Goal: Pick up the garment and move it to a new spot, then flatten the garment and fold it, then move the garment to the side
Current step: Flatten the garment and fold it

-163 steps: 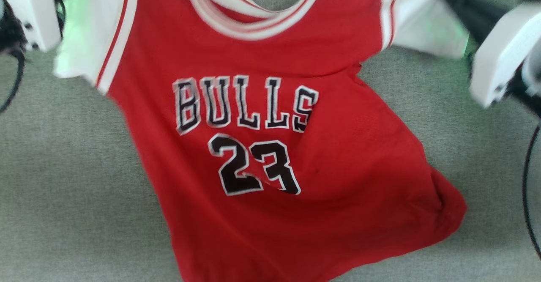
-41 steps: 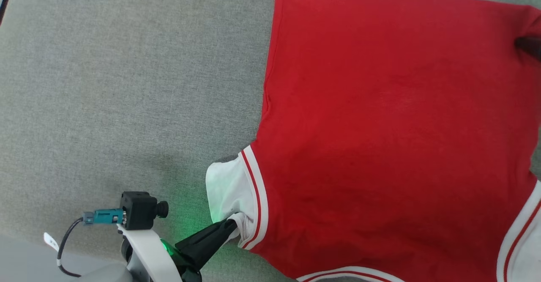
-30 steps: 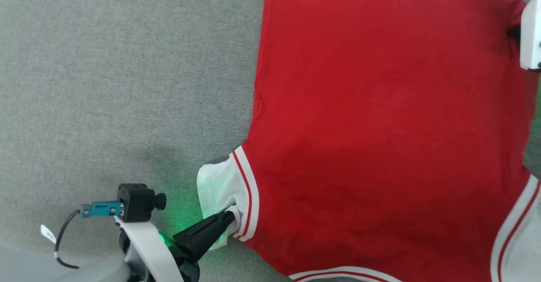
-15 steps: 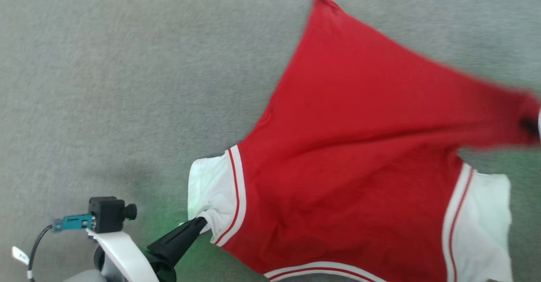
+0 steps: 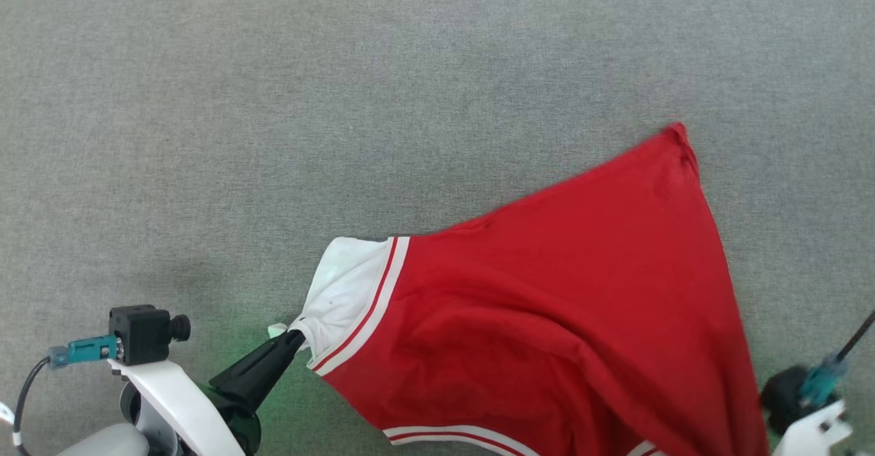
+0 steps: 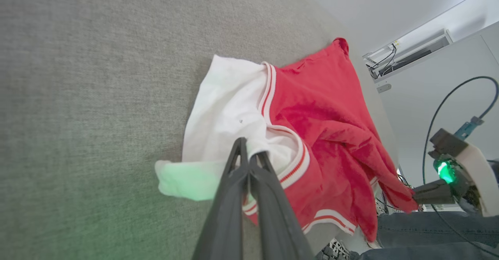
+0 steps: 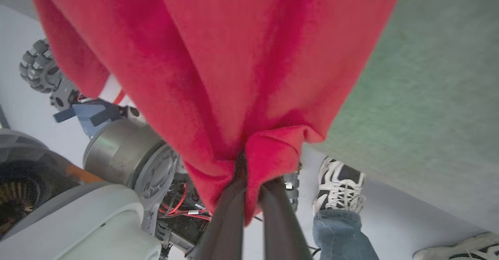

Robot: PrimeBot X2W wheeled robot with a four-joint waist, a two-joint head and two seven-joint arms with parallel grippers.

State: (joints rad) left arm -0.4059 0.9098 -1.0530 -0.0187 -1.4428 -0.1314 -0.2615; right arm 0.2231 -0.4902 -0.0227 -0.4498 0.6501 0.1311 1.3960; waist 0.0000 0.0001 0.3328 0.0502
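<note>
Grey cloth-covered desk (image 5: 273, 100) takes up most of the head view. The garment (image 5: 560, 319), a red jersey shirt lying plain back up, is on the desk's near right part, spread between the two tools. One red corner peaks far beyond the right tool.

Left tool (image 5: 294, 337), two long dark fingers, is clenched on the white short sleeve (image 5: 345, 285). The sleeve fans out ahead of its tips, and the red body starts just past the red-white striped trim (image 5: 384, 279). The left wrist view gives the close-up: fingers pressed together on the sleeve's edge, and a loose white flap beside them lit by a green glow (image 6: 187, 178). In that view the shirt also sags off the desk edge across to the other arm.

In the head view the right arm is just a blurred dark and white wrist at the lower right, past the shirt's edge. The right wrist view gives the grip. Right tool (image 7: 249, 172) is clenched on a bunched red fold, with the cloth hanging taut in front of its tips and the desk off to one side.

Smaller things in the right wrist view, beyond the fingers: the robot's knobby grey wheel (image 7: 39, 69), and a person's blue jeans leg (image 7: 339, 232) with a white-and-black sneaker (image 7: 343, 188) on the pale floor. The head view has a small black cube camera (image 5: 140, 325) beside the left tool.
</note>
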